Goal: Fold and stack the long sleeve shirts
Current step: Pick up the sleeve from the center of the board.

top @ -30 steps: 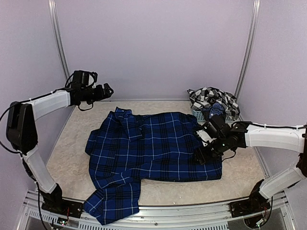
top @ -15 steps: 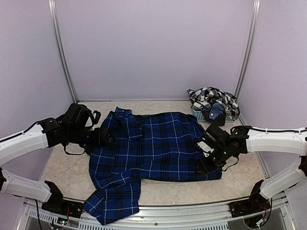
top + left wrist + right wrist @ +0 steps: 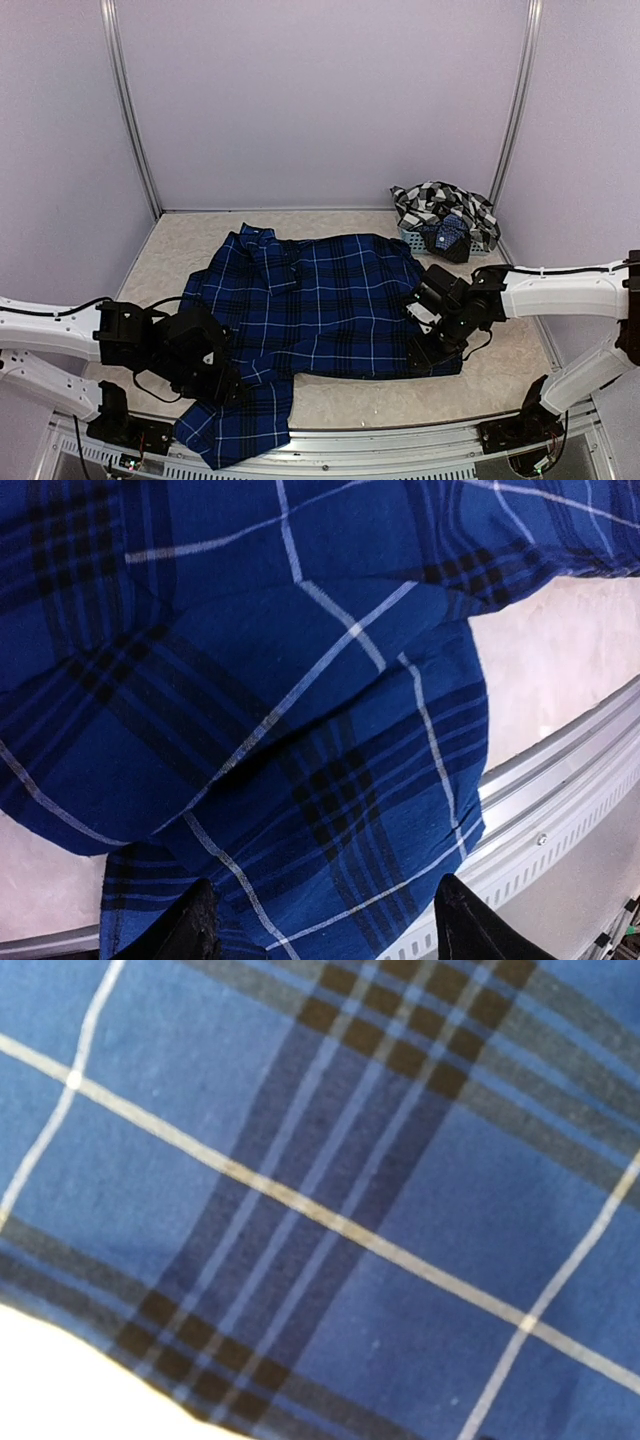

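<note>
Two shirts are in your view. One navy plaid shirt (image 3: 330,300), soft woven cloth with thin white grid lines, lies spread and rumpled mid-table, its sleeve (image 3: 235,425) trailing over the near edge. One black-and-white checked shirt (image 3: 440,205) sits bunched on the mesh basket (image 3: 413,239) (far right). Your left gripper (image 3: 325,935) straddles the sleeve, fingers apart, clamping nothing. Your right gripper (image 3: 425,350) sits on the navy shirt's edge; its jaw state cannot be told.

I count two long sleeve shirts: one navy plaid shirt (image 3: 320,300) and one black-and-white checked shirt (image 3: 440,203). One small mesh basket (image 3: 412,239). One tabletop (image 3: 500,372) under them all. Of my own gear, two arms with one claw apiece — my left claw (image 3: 226,386) and my right claw (image 3: 424,352). My left wrist view shows two fingertips (image 3: 192,925); my right wrist view shows none.
</note>
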`<state>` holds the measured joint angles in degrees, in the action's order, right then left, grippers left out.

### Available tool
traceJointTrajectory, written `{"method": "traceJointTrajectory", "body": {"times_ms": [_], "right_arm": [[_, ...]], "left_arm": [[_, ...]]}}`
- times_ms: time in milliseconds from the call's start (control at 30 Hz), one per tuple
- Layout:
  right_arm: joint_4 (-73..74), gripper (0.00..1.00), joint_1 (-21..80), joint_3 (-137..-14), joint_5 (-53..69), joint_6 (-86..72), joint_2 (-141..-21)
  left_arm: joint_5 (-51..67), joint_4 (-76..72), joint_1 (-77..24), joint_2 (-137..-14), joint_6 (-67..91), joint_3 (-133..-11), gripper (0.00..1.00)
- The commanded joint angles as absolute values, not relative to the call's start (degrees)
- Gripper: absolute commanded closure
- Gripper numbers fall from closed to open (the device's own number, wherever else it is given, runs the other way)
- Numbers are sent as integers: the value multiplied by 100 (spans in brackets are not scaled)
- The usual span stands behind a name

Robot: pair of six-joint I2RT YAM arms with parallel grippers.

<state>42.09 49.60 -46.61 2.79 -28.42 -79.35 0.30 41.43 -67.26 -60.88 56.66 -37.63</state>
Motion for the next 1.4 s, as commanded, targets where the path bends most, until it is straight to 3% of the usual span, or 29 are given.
{"method": "traceJointTrajectory", "body": {"times_ms": [0, 533, 700, 900, 1100, 1367], "right_arm": [[4078, 39, 5042, -4722, 288, -2793, -8019], [3812, 39, 5054, -4545, 327, -2854, -8145], [3788, 39, 5069, -4514, 325, -2882, -8135], [3675, 39, 5071, -4476, 372, -2909, -8161], [3838, 40, 5083, -4518, 184, -2966, -8151], [4880, 36, 5085, -4834, -263, -2990, -7750]], "left_arm": [[23, 4204, -6899, -6514, 5949, -3614, 30], [671, 3061, -6679, -6706, 5955, -2801, 46], [783, 2698, -6538, -6374, 6139, -2515, 65], [640, 2516, -6373, -5882, 6354, -2211, 77], [482, 2435, -6231, -5724, 6209, -2232, 100], [810, 3235, -6125, -5571, 5910, -2829, 100]]}}
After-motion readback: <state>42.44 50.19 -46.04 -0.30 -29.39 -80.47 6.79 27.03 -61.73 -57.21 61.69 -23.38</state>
